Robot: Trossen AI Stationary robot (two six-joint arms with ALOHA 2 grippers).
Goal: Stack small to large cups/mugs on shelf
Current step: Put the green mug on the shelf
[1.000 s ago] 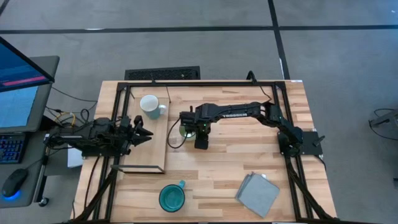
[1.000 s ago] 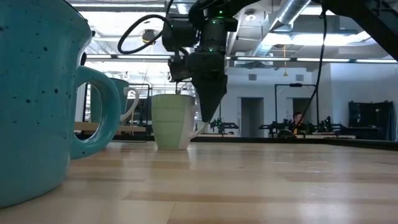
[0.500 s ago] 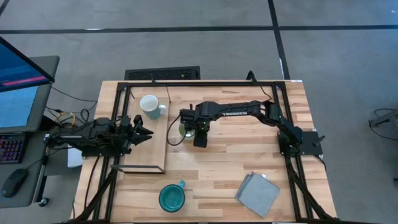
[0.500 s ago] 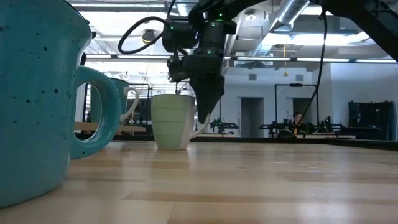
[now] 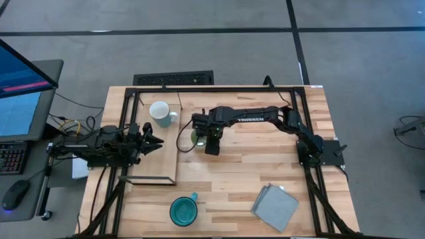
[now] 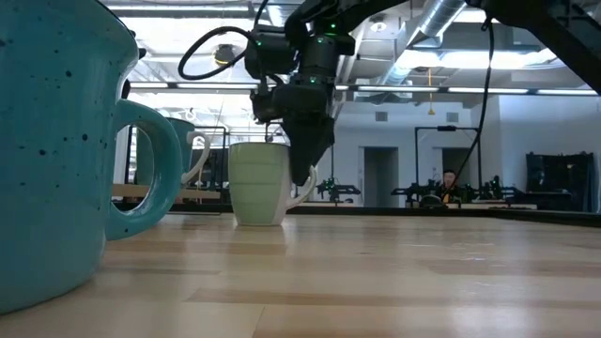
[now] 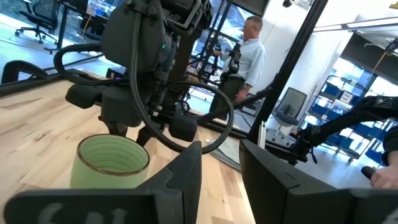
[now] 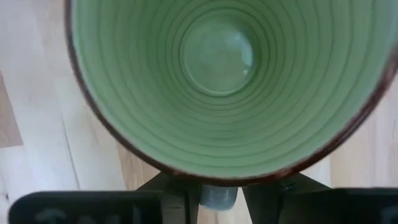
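Standing upright on the tabletop [image 5: 252,166] just beside the shelf's [image 5: 156,169] right edge, your green mug [image 6: 258,183] has the right gripper [image 6: 302,174] directly over it. In the right wrist view the fingers [image 8: 180,190] are apart, one on each side of the mug's handle [image 8: 219,196]; whether they touch it cannot be told. The mug has a ribbed pale green inside and a dark brown rim. Its handle points to the right.

Note the white mug [image 5: 160,113] at the shelf's far end, handle to the right, apart from the black frame. Most of the board nearer the camera side is bare. The teal mug [image 5: 183,211] sits near the front edge of the tabletop, well apart from the shelf, and a grey cloth [image 5: 275,207] lies at the front right.

Your left gripper [image 5: 151,141] hovers at the shelf's left edge, fingers [image 7: 186,177] apart and holding nothing, pointed at the green mug.
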